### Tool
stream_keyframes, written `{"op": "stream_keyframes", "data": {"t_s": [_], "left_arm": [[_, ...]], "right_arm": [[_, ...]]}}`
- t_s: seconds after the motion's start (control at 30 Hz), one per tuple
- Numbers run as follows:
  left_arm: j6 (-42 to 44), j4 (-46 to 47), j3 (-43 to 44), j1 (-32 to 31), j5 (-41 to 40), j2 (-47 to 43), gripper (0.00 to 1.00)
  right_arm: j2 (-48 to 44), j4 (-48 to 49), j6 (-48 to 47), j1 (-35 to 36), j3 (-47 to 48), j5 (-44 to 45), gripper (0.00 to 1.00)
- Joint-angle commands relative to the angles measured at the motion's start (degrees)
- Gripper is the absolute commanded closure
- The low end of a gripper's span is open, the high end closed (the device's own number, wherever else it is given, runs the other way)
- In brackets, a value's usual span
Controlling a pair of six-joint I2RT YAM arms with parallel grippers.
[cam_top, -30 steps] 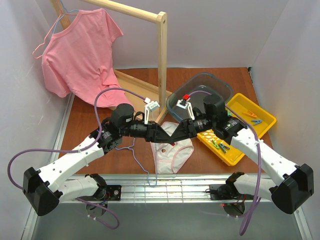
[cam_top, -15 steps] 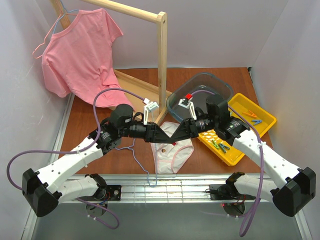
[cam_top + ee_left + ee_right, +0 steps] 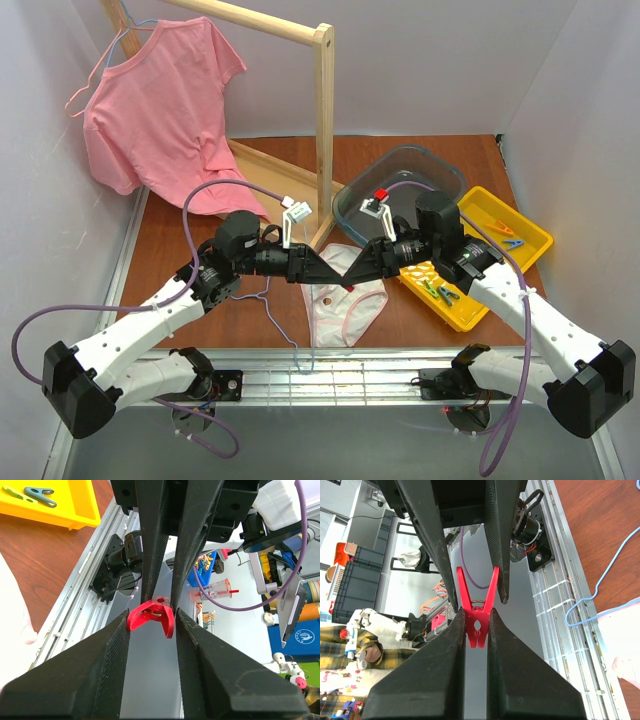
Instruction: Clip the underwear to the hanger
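The white underwear [image 3: 345, 312] with pink trim lies flat at the table's near middle. The thin light-blue hanger [image 3: 281, 325] lies to its left, partly under my left arm. Both grippers meet tip to tip high above the underwear. My right gripper [image 3: 358, 266] [image 3: 476, 614] is shut on the jaw end of a red clothespin [image 3: 476, 605]. My left gripper [image 3: 335, 266] [image 3: 151, 617] faces it, its two fingers pressed against the red clothespin's [image 3: 150, 620] spread handles. The hanger's wire [image 3: 600, 587] and an edge of the underwear [image 3: 625, 635] show in the right wrist view.
A yellow tray [image 3: 520, 232] holding several clothespins sits at the right, with a clear grey bin [image 3: 440, 175] behind it. A wooden rail stand [image 3: 324, 120] rises at the back, and a pink T-shirt [image 3: 160, 100] hangs from it. Metal rails [image 3: 330, 365] run along the near edge.
My left gripper's jaws have narrowed onto the clothespin's handles. Both arms have shifted slightly, the meeting point staying above the underwear. The right gripper's hold is unchanged.
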Motion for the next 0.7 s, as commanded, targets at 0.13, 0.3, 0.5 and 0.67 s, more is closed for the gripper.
{"op": "stream_keyframes", "data": {"t_s": [0.13,0.3,0.5,0.67], "left_arm": [[-2.6,5.3,-0.6,0.3,2.1,-1.1,0.72],[-2.7,5.6,-0.8,0.3,1.9,-1.3,0.79],[-2.7,5.7,-0.4,0.3,2.2,-0.6,0.89],[-2.7,5.8,-0.4,0.3,2.4,-0.1,0.97]], "right_arm": [[-1.1,-1.2,-1.5,-0.3,-0.7,0.0,0.99],[-1.2,-2.1,-2.1,-0.3,-0.9,0.0,0.99],[-1.0,-2.1,-2.6,-0.3,-0.9,0.2,0.99],[0.1,-2.2,-2.8,-0.3,-0.2,0.4,0.85]]}}
